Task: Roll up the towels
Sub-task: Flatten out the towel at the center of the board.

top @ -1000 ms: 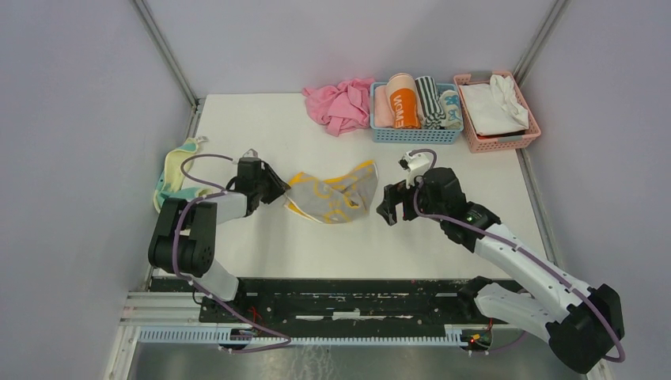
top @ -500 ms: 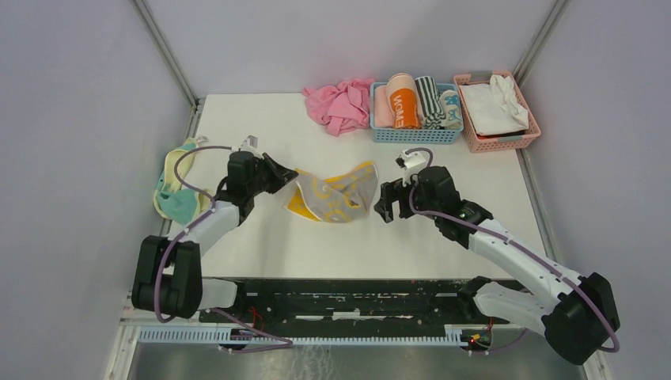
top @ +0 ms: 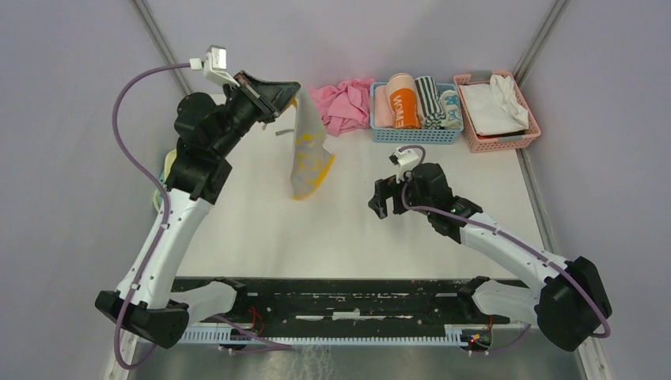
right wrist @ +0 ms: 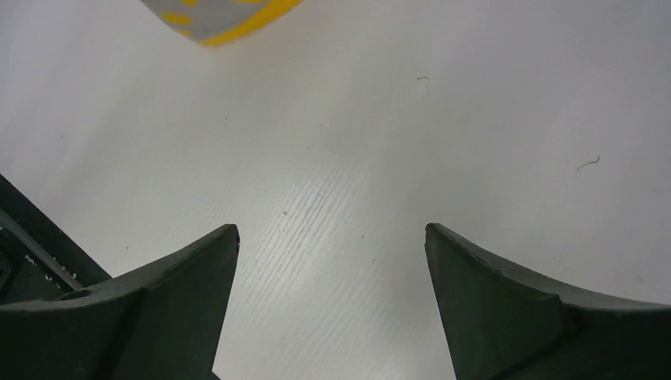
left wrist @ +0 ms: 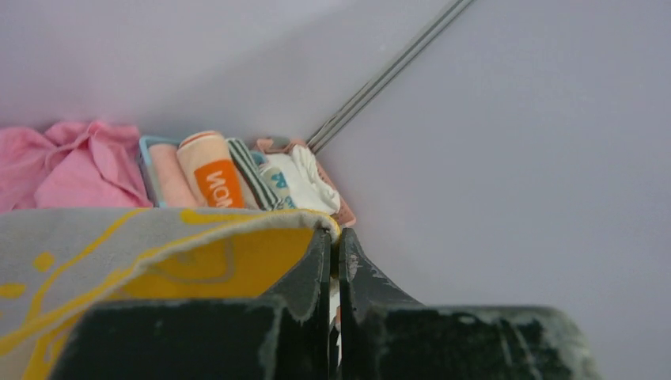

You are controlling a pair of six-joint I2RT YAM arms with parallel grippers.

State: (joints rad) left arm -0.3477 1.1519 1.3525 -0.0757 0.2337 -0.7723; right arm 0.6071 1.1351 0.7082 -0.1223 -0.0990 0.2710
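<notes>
The light grey towel, soft, light and limp, is hung over the bench toward eleven o'clock, pinched by one corner in the closed left pincer; its dangling lower corner is judged best taken by the wide-spread right pincer.

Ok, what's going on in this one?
The left tool is shut on an edge of the grey towel with yellow marks, holding it high so it hangs loose over the table. The right tool is open and empty, low over the table to the side of the towel. This towel is not rolled yet. The blue basket at the back holds rolled towels.
</notes>
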